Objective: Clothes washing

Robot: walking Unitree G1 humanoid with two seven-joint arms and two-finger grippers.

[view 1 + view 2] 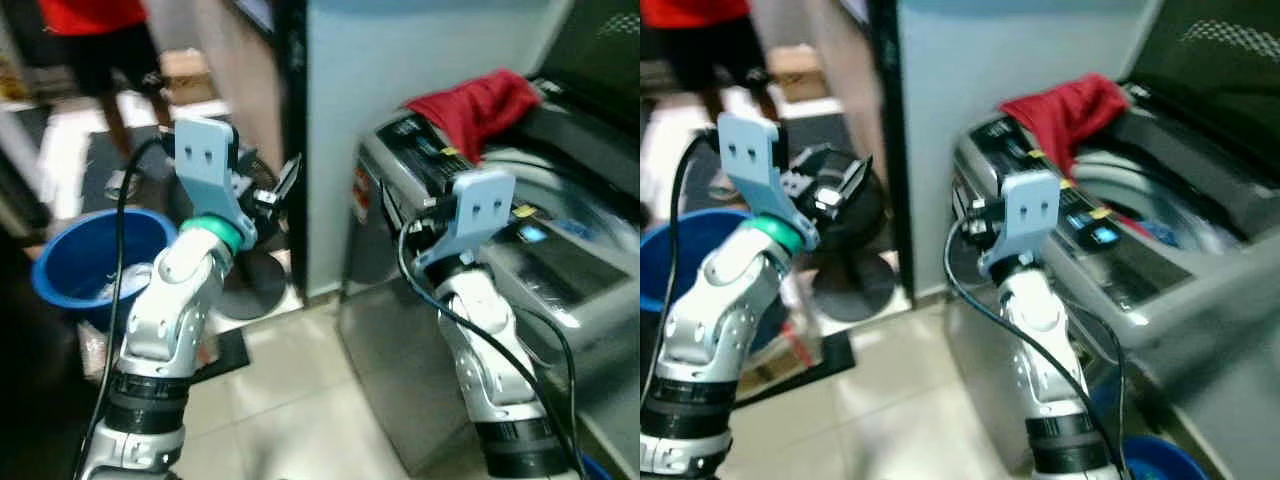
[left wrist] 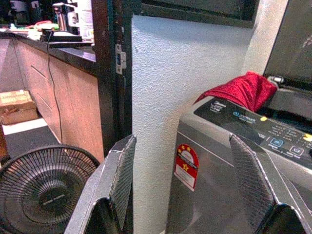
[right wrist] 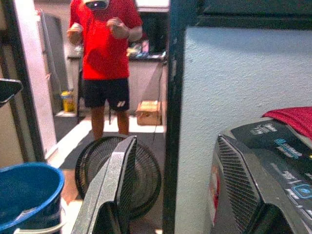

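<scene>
A grey top-loading washing machine (image 1: pixel 385 340) stands at the right with its lid raised. A red garment (image 1: pixel 475 105) lies bunched over the back of its control panel (image 2: pixel 273 134), hanging partly into the tub. My left gripper (image 2: pixel 181 148) is raised and open, holding nothing, and points at the machine's left corner from some way off. The left gripper (image 1: pixel 278 188) is seen in the head view in front of the dark door frame. My right gripper (image 3: pixel 176 146) is open and holds nothing, raised just off the machine's front left corner.
A blue basin (image 1: pixel 80 260) sits on the floor at the left, with a black floor fan (image 2: pixel 41 190) beside it. A white pillar (image 1: pixel 400 100) rises behind the machine. A person in a red shirt (image 3: pixel 105 53) stands in the doorway beyond.
</scene>
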